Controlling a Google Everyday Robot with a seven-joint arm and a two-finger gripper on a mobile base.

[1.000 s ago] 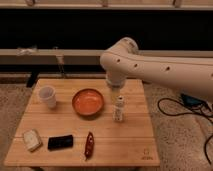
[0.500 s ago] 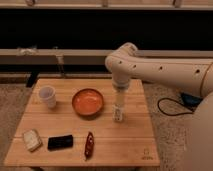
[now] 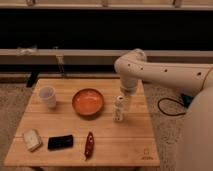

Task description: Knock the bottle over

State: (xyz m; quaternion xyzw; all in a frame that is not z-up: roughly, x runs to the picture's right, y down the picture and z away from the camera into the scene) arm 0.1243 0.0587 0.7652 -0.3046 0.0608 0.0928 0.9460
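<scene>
Camera view.
- Table: light wood, seen from its near side.
- Bottle: white, slim, dark marks on the label. It stands upright on the right half of the table, just right of the bowl and about midway between the far and near edges.
- Gripper: hangs from the white arm that reaches in from the right. It points down, just behind and to the right of the bottle, a little above the cap, and does not touch it. Whether it is open or closed cannot be told.
- Bowl: orange, round, at the table's middle.
- Cup: white paper, upright, far left.
- Pale block: near left corner.
- Black flat item: just right of the block.
- Red slim item: near edge, below the bowl.
- Cable: dark, on the floor right of the table.
</scene>
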